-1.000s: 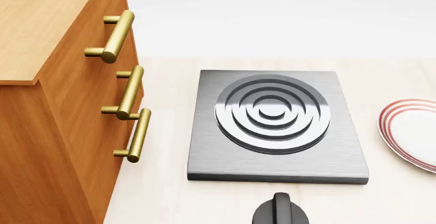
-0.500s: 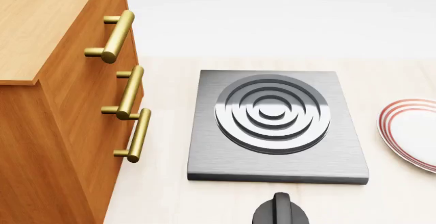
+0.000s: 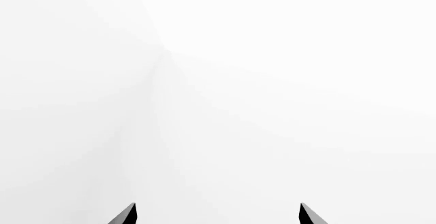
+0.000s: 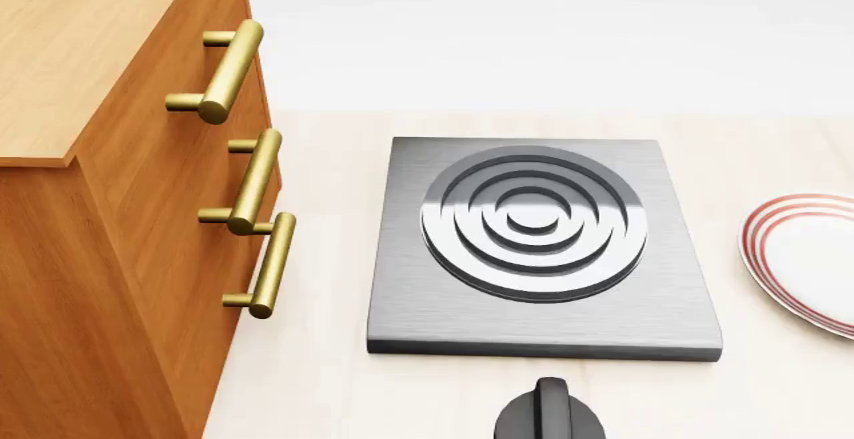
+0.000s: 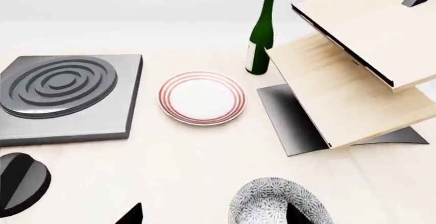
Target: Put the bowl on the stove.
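I'm lining up the grab. The bowl [image 5: 278,203] sits upright on the counter, mouth up; it's round, so no long axis to align to. It's out of the head view, well right of the stove [image 5: 63,97], past the red-ringed plate [image 5: 202,97]. The right gripper [image 5: 213,215] has its tips spread wide and empty, with the bowl partly between them, closer to one tip. I'd centre one finger over the near rim, drop straight down and pinch the wall, not the whole bowl. The left gripper [image 3: 217,214] is spread too, holding nothing, facing blank white. The black knob [image 4: 549,411] sits just in front of the stove; I'd carry over it high.
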Tool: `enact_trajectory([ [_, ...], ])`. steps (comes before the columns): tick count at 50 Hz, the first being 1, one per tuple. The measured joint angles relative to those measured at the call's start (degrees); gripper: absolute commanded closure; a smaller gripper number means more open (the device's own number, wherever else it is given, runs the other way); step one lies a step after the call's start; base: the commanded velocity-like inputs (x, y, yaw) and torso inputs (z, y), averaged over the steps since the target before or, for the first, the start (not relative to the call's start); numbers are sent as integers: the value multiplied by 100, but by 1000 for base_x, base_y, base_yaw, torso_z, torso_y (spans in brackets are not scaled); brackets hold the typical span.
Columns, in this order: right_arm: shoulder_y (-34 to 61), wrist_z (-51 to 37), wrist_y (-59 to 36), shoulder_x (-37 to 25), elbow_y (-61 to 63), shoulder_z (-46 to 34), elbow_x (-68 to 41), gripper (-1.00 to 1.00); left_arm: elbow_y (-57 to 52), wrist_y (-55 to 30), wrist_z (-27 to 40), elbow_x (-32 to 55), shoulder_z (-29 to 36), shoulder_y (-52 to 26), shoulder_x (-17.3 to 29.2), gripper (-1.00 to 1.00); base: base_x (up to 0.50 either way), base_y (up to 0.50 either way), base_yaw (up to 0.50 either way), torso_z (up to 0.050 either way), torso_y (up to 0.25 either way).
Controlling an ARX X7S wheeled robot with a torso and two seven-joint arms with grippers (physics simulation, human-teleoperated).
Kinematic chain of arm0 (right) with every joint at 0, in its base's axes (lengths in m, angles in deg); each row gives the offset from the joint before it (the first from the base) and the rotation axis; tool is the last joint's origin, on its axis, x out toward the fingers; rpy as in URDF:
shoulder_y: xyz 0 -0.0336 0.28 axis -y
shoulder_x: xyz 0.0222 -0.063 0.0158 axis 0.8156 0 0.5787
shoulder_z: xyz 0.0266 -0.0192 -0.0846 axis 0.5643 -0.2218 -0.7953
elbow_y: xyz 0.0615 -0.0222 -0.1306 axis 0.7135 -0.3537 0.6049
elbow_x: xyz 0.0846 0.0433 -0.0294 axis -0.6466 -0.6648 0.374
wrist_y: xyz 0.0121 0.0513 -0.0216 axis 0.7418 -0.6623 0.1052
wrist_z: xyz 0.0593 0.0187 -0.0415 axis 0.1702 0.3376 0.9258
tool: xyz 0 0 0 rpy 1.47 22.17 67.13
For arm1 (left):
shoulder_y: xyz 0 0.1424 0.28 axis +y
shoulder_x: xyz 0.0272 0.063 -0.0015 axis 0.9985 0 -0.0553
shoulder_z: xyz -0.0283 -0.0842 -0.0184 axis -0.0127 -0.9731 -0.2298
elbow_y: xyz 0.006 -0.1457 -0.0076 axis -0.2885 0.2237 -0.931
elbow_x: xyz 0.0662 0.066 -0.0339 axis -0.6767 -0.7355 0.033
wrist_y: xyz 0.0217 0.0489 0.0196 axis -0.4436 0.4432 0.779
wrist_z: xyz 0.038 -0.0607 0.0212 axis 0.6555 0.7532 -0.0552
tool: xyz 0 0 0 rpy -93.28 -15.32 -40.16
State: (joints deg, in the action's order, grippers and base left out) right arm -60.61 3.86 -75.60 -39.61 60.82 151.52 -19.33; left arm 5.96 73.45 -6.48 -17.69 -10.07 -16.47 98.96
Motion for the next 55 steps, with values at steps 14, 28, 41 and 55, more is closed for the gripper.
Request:
enact_trajectory([
  [14,380,-406,306,63,-286,-932,86,-100,5,28,0,-20,43,19,3,-100,0,0,0,0,0],
  [28,739,-806,501,54,-768,-1772,239,-100,-9,31,14,-20,74,25,32,-100,0,0,0,0,0],
  [41,1060,-1133,607,19,-1194,-2282,365,-100,-19,28,33,-14,98,11,70,-100,0,0,0,0,0],
  [55,1413,-1439,811,-37,-1634,-3077,582,-100,-10,44,36,-32,141,12,87,-100,0,0,0,0,0],
])
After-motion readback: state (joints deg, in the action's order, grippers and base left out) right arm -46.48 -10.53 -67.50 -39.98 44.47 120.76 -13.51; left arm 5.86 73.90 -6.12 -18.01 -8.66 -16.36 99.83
